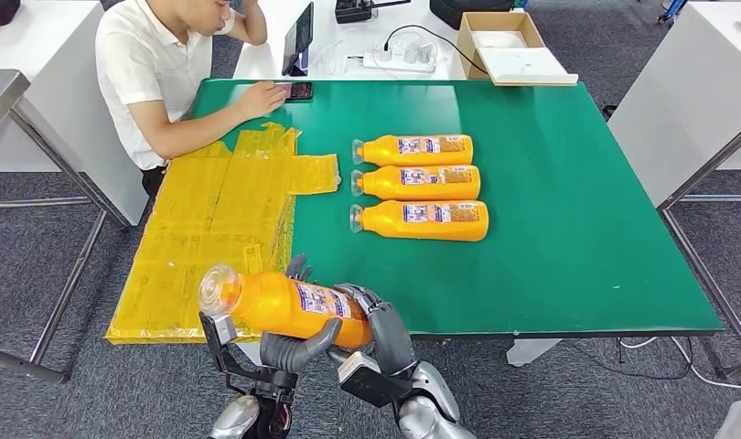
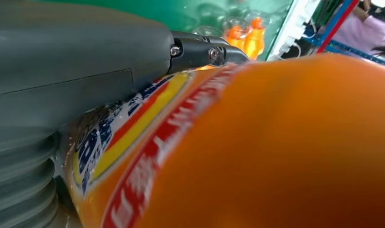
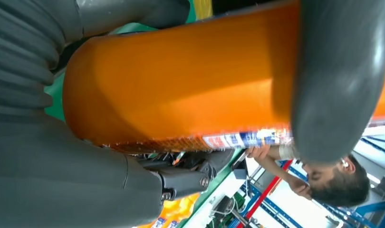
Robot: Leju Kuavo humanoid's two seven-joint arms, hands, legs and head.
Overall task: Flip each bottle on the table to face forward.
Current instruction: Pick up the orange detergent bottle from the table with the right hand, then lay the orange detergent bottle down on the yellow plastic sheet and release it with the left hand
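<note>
Orange plastic juice bottle [image 1: 289, 309] looks full, heavy, slick: you've got left hand [image 1: 294, 349] and right hand [image 1: 381, 334] both gripping its labelled body.

Even bright overhead light, soft shadows; head view sharp; held bottle [image 2: 276, 152] blurred close in both wrist views.
</note>
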